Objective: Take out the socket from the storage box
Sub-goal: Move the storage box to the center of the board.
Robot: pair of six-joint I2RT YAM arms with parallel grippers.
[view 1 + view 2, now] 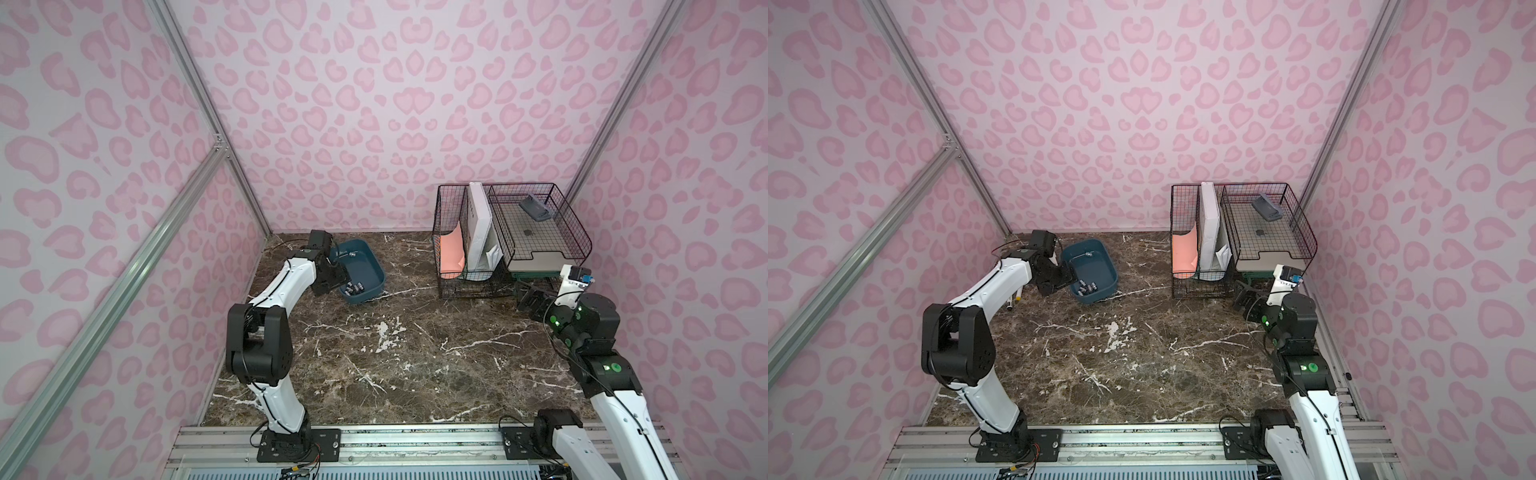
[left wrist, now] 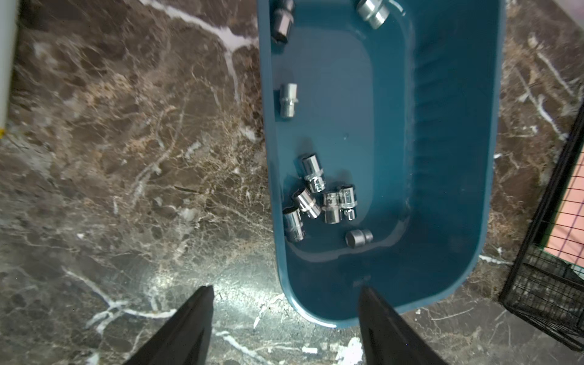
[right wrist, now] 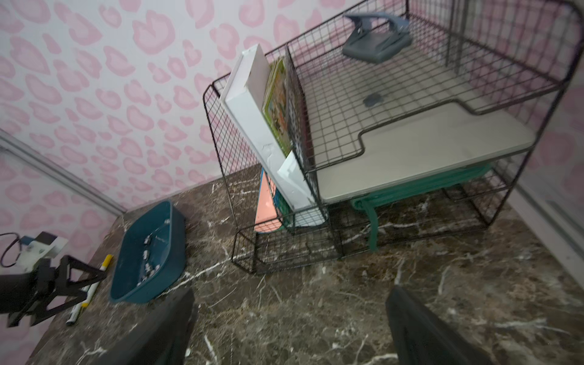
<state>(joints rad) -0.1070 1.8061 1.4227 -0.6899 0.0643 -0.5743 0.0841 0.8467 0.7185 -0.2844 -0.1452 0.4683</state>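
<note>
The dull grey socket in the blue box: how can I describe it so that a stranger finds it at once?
On the marble table, look in the teal storage box by the left gripper. At the box's end nearest that gripper lies a cluster of shiny sockets. The dull socket lies alone just beside them, the only matte dark grey one.

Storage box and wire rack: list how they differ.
The storage box is solid teal plastic; the wire rack is open black mesh. The box is low, one open well; the rack stands taller, with an upright slot and stacked trays. The box holds loose sockets; the rack holds a pink folder and a hole punch. Both stand on the marble table.
</note>
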